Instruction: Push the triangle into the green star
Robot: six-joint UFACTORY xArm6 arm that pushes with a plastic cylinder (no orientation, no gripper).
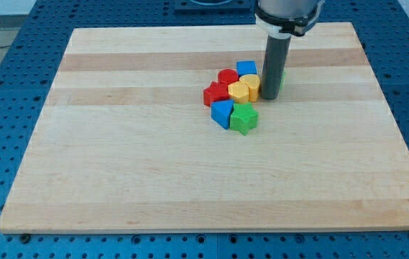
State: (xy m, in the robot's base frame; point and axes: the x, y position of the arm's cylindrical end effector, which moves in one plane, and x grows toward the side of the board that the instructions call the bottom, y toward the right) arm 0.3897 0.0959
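Note:
The blocks lie in a tight cluster near the board's middle. The blue triangle [222, 113] is at the cluster's lower left, touching the green star [245, 118] on its right. Above them are a red star [215, 93], a red round block [227, 76], two yellow blocks [239, 91] [252, 83] and a blue cube [246, 68]. My tip [270, 98] stands at the cluster's right side, against the right yellow block, up and to the right of the green star. A green block [282, 78] is mostly hidden behind the rod.
The wooden board [118, 158] lies on a blue perforated table [3, 72]. The arm's body [287, 14] comes down from the view's top over the board's far edge.

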